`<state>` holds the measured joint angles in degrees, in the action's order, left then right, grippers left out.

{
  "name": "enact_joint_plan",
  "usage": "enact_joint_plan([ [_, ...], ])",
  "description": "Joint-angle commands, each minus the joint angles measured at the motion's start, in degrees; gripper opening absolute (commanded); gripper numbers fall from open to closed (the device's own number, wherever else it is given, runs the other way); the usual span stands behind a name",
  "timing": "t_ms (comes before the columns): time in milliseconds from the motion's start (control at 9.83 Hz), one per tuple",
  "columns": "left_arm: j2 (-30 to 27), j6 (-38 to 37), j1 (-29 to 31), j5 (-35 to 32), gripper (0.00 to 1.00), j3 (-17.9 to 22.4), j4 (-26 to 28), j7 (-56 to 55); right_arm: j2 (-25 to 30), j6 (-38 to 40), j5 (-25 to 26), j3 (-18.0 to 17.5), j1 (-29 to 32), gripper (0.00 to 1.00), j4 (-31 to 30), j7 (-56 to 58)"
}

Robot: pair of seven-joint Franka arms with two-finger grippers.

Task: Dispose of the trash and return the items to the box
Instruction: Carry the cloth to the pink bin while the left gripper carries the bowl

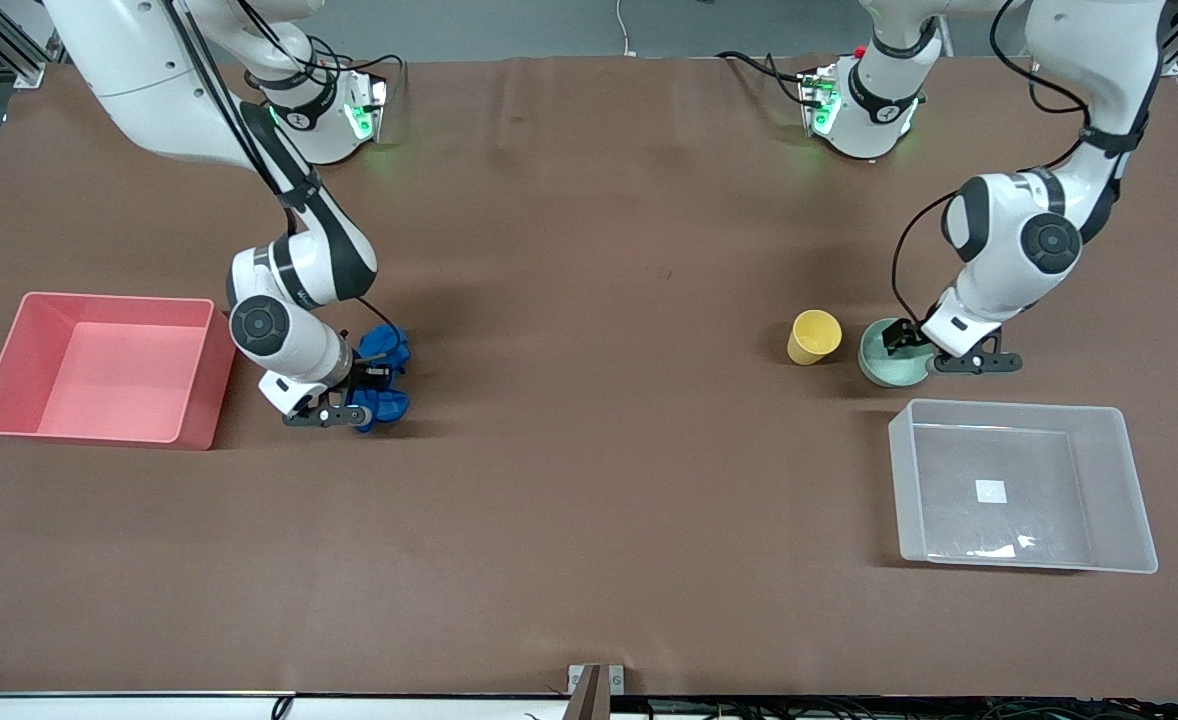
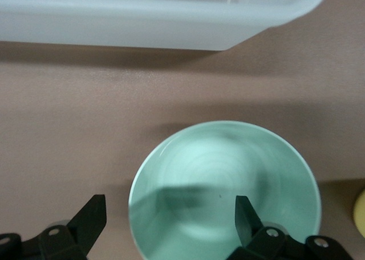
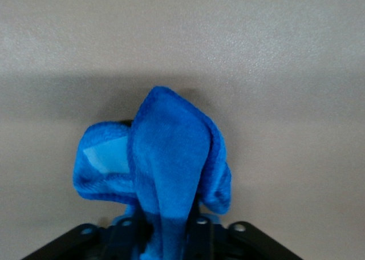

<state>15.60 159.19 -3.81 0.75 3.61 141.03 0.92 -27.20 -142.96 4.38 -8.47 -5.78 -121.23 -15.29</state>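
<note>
My right gripper (image 1: 373,386) is shut on the bright blue rag (image 1: 386,347), beside the pink bin. In the right wrist view the rag (image 3: 171,146) is pinched between my fingers (image 3: 171,232) and bunches up over the brown table. My left gripper (image 1: 906,345) is open at the mint-green bowl (image 1: 887,368). In the left wrist view the gripper (image 2: 168,220) straddles the bowl's (image 2: 228,174) rim, one finger inside and one outside. The yellow cup (image 1: 814,336) stands upright beside the bowl, toward the right arm's end. The clear box (image 1: 1114,490) lies nearer the front camera than the bowl, holding only its white label.
The pink bin (image 1: 9,345) stands at the right arm's end of the table, close to the rag. The clear box's wall (image 2: 142,20) shows near the bowl in the left wrist view. The table's edge runs along the front.
</note>
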Motion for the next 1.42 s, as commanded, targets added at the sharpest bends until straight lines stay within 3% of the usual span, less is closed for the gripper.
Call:
enact_joint_plan([
  [0,3.9,4.9,1.0,-1.0,0.46,0.1,0.0,-1.0,2.0,2.1,0.5,-0.1,1.0,0.0,1.8,-0.8],
  [102,3.9,4.9,1.0,-1.0,0.13,0.1,0.0,-1.1,2.9,11.5,0.1,-0.1,1.9,0.0,7.3,-0.7],
  [203,3.9,4.9,1.0,-1.0,0.0,0.1,0.1,-1.2,4.2,23.7,0.0,0.0,3.0,0.0,14.0,-0.3],
  [407,1.2,4.7,0.9,-1.0,0.0,0.2,1.2,-1.4,6.8,35.8,0.0,2.6,7.3,0.0,23.9,7.8],
  [712,-9.4,4.3,1.0,-1.0,0.0,0.1,6.7,-1.0,7.6,37.2,-1.0,18.4,8.0,0.01,29.6,35.1],
  [915,-17.8,-8.5,0.9,-1.0,0.0,0.2,5.8,-0.7,6.9,33.2,-4.6,24.9,8.2,0.02,28.6,45.5],
  [1119,-17.5,-17.8,1.1,-0.7,0.0,0.4,-3.8,-0.3,6.7,29.9,-5.1,25.0,9.0,0.02,22.8,46.1],
  [1322,-8.4,-22.8,0.7,-0.4,0.0,2.1,-18.3,0.1,6.7,22.2,-5.8,25.0,9.6,0.03,15.4,46.3],
])
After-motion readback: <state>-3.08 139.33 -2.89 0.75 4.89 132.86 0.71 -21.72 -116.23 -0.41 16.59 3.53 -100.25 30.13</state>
